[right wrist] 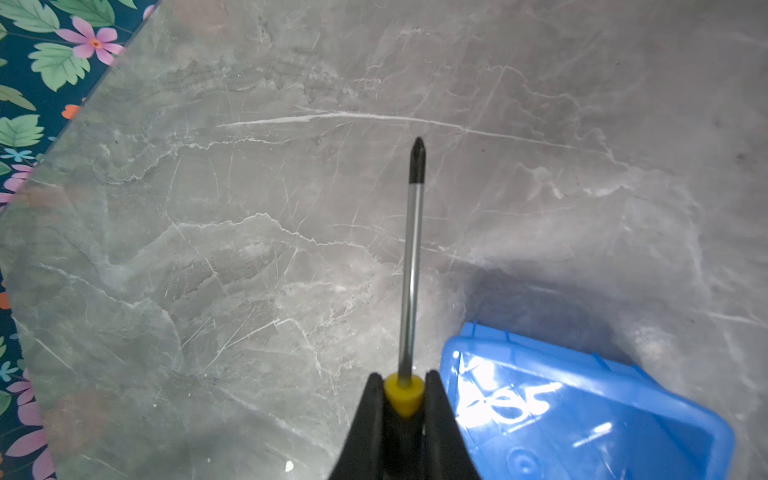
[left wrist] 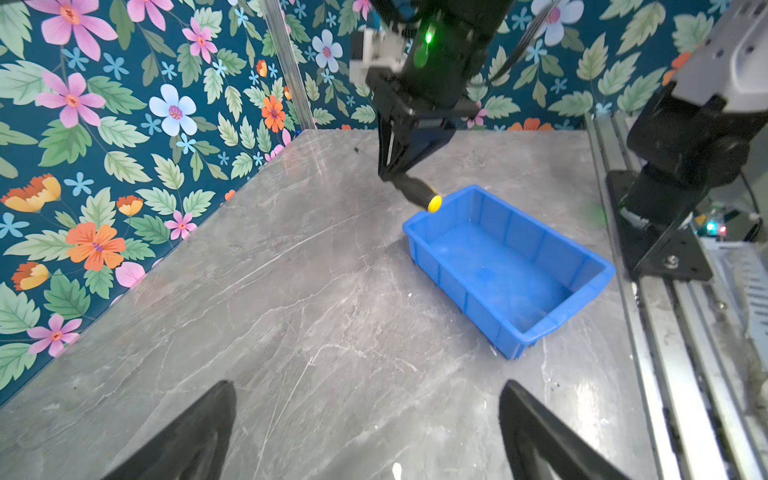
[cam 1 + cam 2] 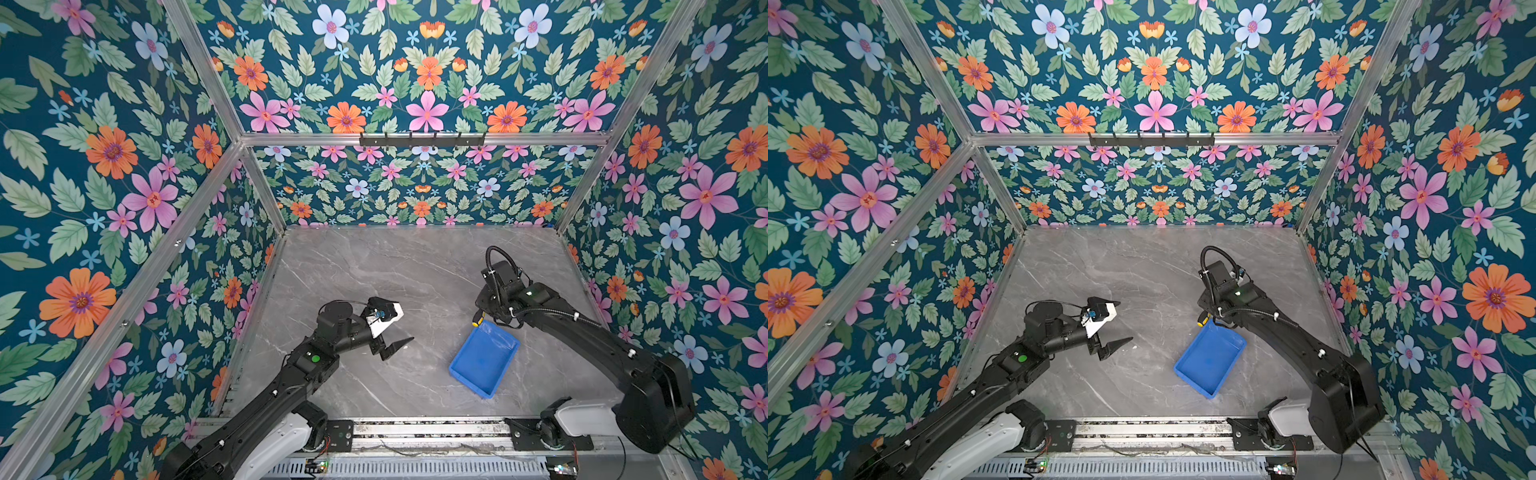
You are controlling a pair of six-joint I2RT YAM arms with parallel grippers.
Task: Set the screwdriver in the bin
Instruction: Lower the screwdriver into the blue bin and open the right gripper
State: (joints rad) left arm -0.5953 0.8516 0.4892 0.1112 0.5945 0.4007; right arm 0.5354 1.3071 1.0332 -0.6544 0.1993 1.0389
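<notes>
Screwdriver (image 1: 411, 266): hanging in the air above the table, gripped by its yellow-and-black handle; in both top views it is showing just off the bin's upper left corner, and whether it is touching the rim cannot be told. In the right wrist view the shaft is pointing up the frame over bare marble, with the bin at the lower right.
Right hand (image 1: 404, 376): closed, its two black fingers pinching the handle where it is meeting the shaft.
Left hand (image 3: 405, 324): standing open and gripping nothing, hovering left of centre in both top views, well apart from the bin.
Bin (image 3: 484, 357): sitting on the table right of centre and low in both top views, turned at an angle, its blue floor showing bare.
Table (image 3: 395, 270): grey marble, carrying the bin.
</notes>
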